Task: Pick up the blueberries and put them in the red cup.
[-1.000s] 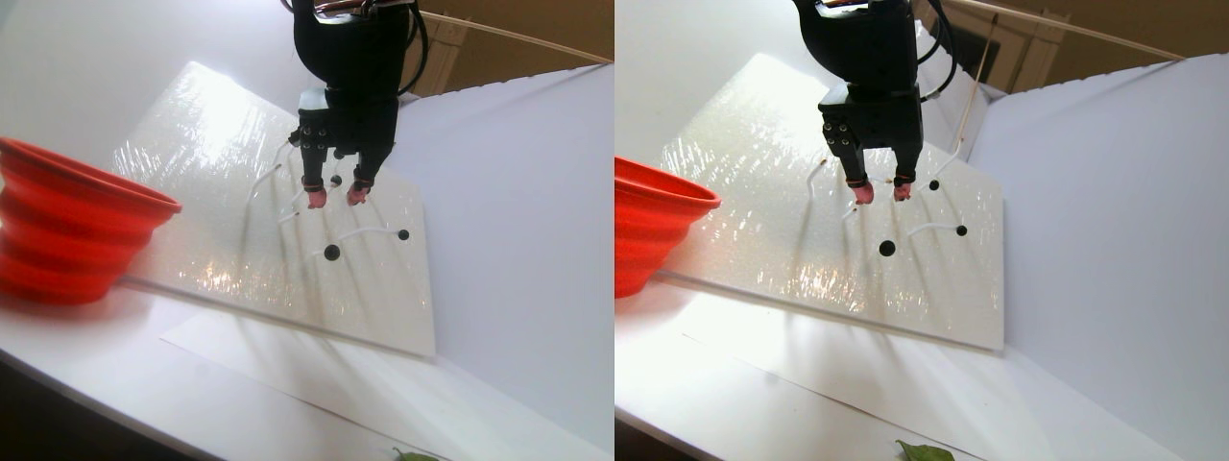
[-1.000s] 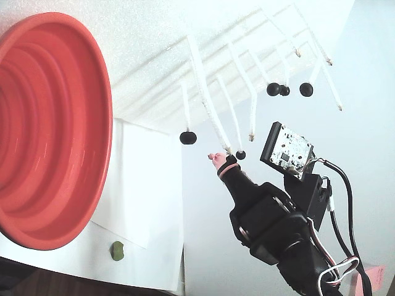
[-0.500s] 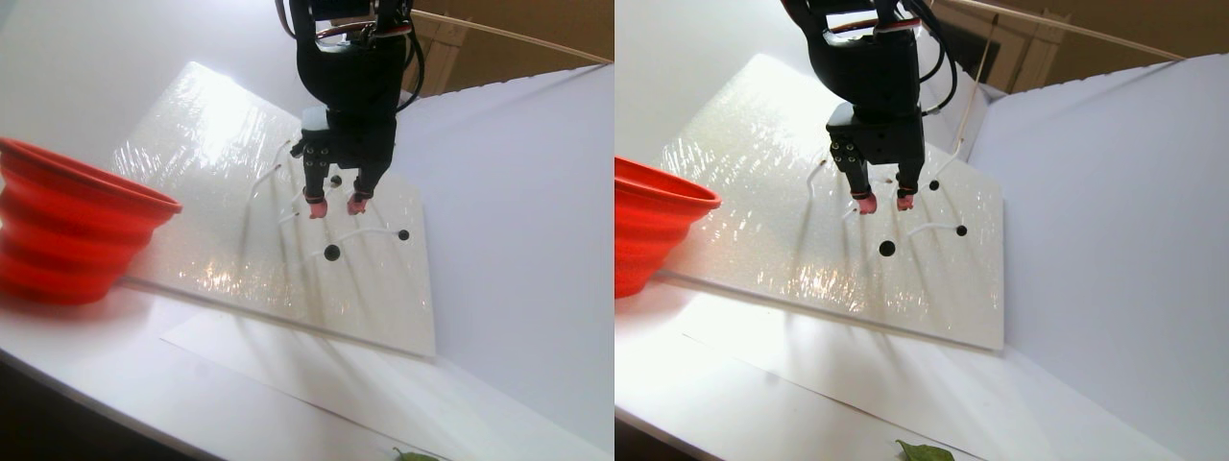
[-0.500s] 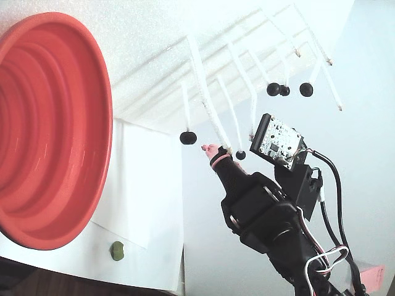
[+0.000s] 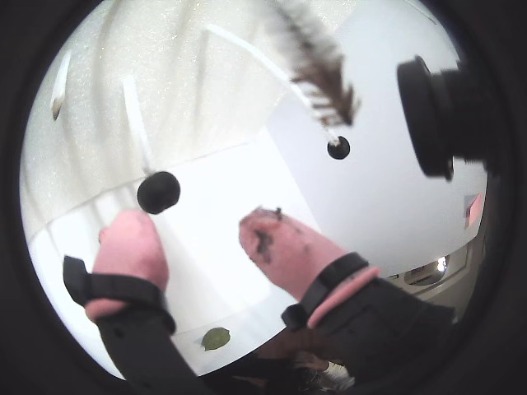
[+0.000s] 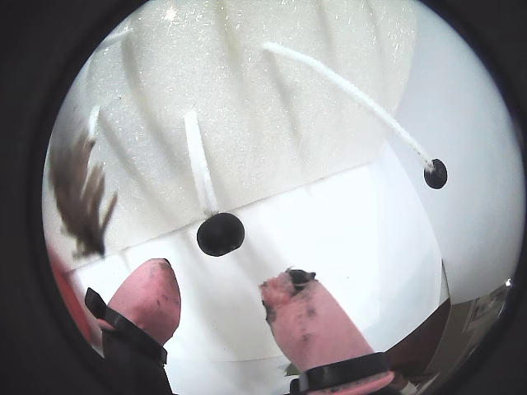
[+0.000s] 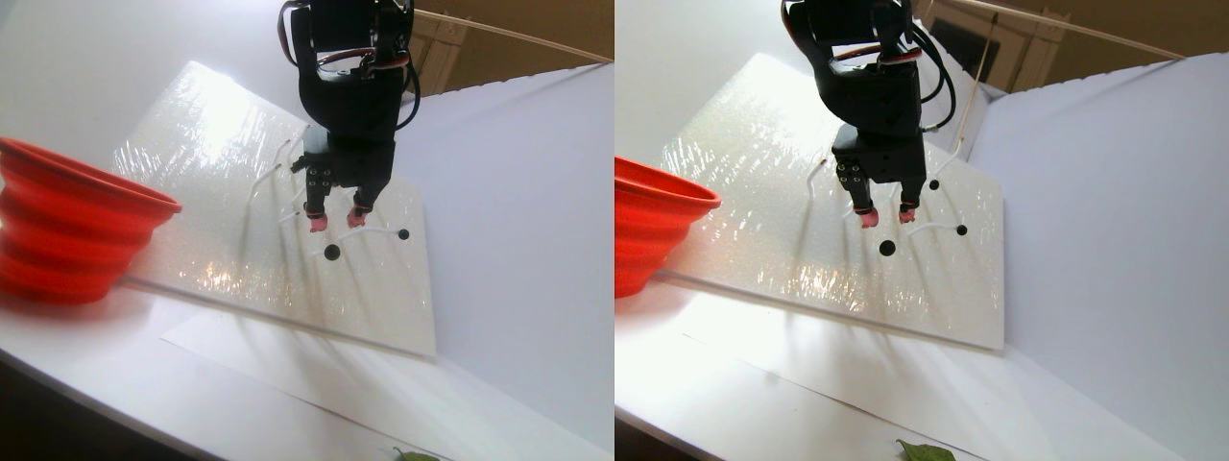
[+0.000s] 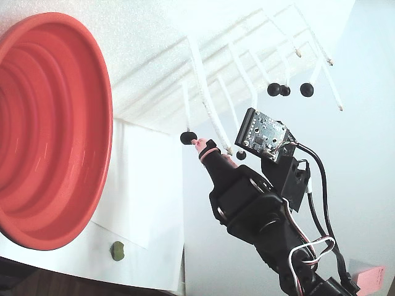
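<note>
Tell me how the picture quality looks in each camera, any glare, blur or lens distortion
Both wrist views are fisheye circles with black corners; the claw tips look large and soft, and a blurry brown smear sits near the edge. The stereo pair view has strong glare on the white board, and the red cup is slightly blurred. The fixed view is bright but fairly sharp.

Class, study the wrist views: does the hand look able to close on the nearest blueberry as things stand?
Not yet: the hand is open, but the nearest blueberry sits just beyond its pink fingertips, roughly centred, with nothing between them.
</note>
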